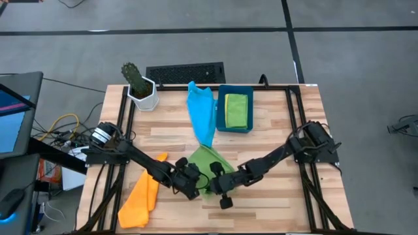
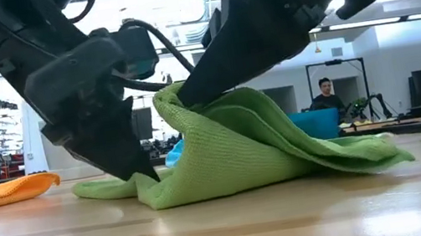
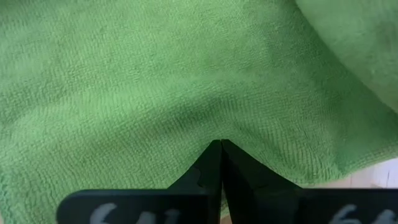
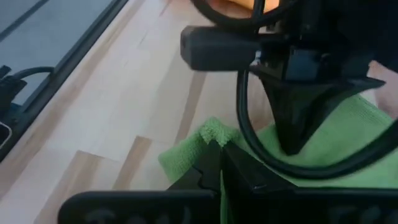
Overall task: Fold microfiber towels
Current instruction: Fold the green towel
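Note:
A green microfiber towel (image 1: 208,160) lies bunched near the table's front middle. My left gripper (image 2: 145,172) is shut, its tips down on the towel's left part. My right gripper (image 2: 182,97) is shut on a raised part of the same towel and holds it up like a tent. A light blue towel (image 1: 201,111) lies spread behind it. An orange towel (image 1: 140,196) lies flat at the front left. A yellow-green towel (image 1: 236,109) lies folded in the dark blue bin (image 1: 219,124). My left gripper has its shut fingertips (image 3: 221,148) on the green towel's left part (image 3: 211,124), slanting down from the table's left. Whether any cloth is caught between them, I cannot tell. The towel there lies on the table. My right gripper pinches a rough edge of the green towel (image 4: 211,132) between its two fingers, slanting down from the right. That part (image 2: 167,99) is lifted clear. The cloth slopes down from it to the table on both sides, slack and in folds.
A cactus in a white pot (image 1: 140,88) stands at the back left. A black keyboard (image 1: 186,72) lies beyond the far edge. Bare wood stretches to the right of the green towel and along the front edge. A person (image 2: 326,95) sits far off in the room.

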`<state>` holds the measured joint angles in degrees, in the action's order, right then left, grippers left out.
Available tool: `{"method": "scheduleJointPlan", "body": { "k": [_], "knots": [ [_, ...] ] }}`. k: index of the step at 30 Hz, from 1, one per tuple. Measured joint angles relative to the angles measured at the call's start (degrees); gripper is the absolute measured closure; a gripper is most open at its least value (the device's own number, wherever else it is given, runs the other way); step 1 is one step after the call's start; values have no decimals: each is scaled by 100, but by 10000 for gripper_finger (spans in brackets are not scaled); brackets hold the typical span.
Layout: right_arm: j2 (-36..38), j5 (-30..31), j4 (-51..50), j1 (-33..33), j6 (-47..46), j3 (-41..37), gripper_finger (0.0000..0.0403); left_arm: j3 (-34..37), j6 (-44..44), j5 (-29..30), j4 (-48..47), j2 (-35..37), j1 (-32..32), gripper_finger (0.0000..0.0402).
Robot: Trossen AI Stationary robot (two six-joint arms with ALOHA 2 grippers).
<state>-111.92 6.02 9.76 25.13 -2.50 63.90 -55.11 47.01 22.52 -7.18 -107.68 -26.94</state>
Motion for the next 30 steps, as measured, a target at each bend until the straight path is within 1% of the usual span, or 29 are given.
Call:
{"method": "scheduleJointPlan", "body": {
  "k": [6, 9, 11, 13, 15, 22, 30],
  "knots": [
    [0, -141, 13, -100, 1, 0, 371, 4, -14, 175, 53, -13, -4, 402],
    [-185, -147, 192, -123, -33, 19, 372, 7, -42, 177, 65, -15, 37, 402],
    [-256, -155, 129, -108, -33, -18, 374, 7, -40, 174, 65, -15, 68, 402],
    [-439, -131, 368, -99, -35, 71, 375, 11, -20, 177, 45, 24, 73, 401],
    [-470, -111, 208, -111, -6, 81, 374, 17, -20, 177, 37, 55, 88, 401],
    [-700, -93, 252, -324, -9, 365, 373, 17, -22, 65, -31, 140, 90, 401],
    [-849, -169, 300, -470, -46, 439, 371, 15, -38, 109, 2, 140, 113, 401]
  ]
}}
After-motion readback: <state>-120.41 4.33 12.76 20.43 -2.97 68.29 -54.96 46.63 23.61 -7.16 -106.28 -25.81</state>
